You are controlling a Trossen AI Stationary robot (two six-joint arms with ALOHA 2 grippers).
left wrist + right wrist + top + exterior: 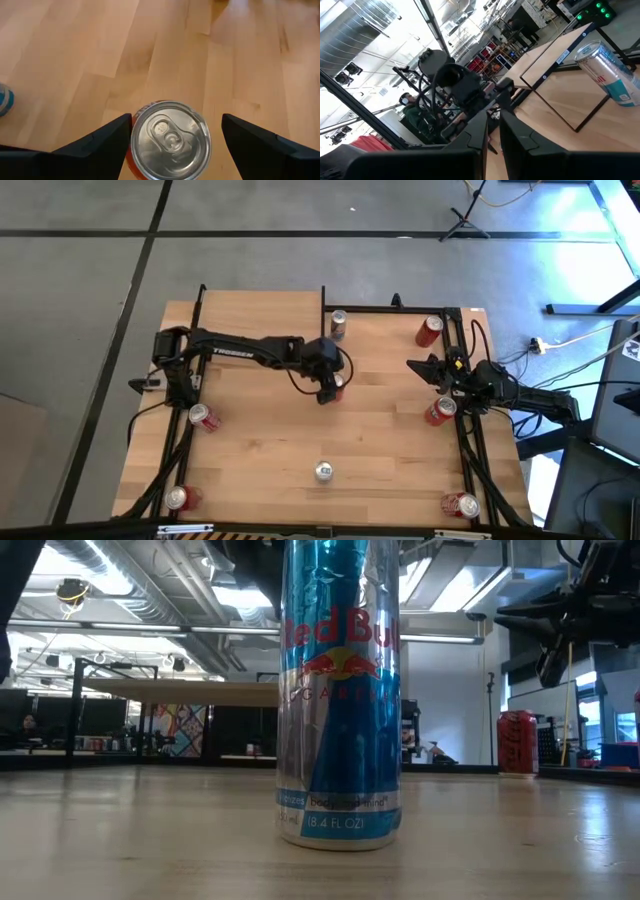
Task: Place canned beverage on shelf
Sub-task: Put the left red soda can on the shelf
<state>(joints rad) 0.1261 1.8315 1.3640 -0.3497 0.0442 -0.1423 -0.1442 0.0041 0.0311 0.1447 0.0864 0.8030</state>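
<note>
Dark arms; white lettering; black cables

The left gripper (328,385) hangs over the middle of the counter (260,440), with an upright can (169,140) between its spread fingers. Behind it, at the far edge, a second can (338,323) stands beside the shelf (555,55). Another can (323,471) stands near the front edge. The right gripper (425,366) waits at the right side, between two cans (429,330) (440,411).

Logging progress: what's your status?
Left gripper open astride upright red can, mid-table. Right gripper shut, idle at right edge. Shelf clear of arms.
</note>
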